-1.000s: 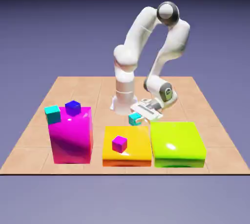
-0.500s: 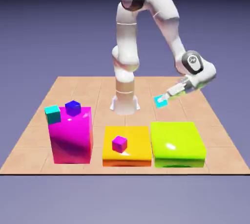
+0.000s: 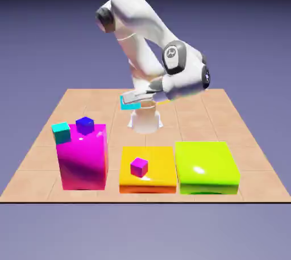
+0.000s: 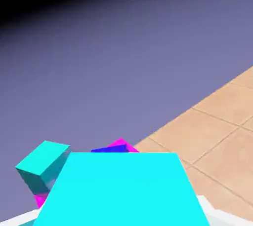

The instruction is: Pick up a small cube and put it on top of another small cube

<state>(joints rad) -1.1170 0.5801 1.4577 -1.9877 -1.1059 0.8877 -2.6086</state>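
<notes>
My gripper point(image 3: 132, 102) is shut on a small cyan cube point(image 3: 129, 104) and holds it in the air, high above the table in front of the robot's base. In the hand view that held cube point(image 4: 121, 190) fills the bottom middle and hides the fingertips. The other small cyan cube point(image 3: 61, 133) rests on the top left corner of the tall magenta block point(image 3: 83, 158), to the exterior view's left of and below the gripper. The hand view shows this second cube point(image 4: 42, 166) just left of the held one, with a sliver of the magenta block point(image 4: 121, 145) beyond.
A dark blue small cube point(image 3: 84, 125) sits on the magenta block beside the cyan one. A magenta-purple small cube point(image 3: 139, 167) lies on the orange block point(image 3: 147, 173). A lime-green block point(image 3: 206, 167) stands at the exterior view's right. All rest on the tan tiled table point(image 3: 210, 111).
The arm has swung from the exterior view's right to the left, carrying the held cyan cube up and toward the magenta block. The other cubes have not moved.
</notes>
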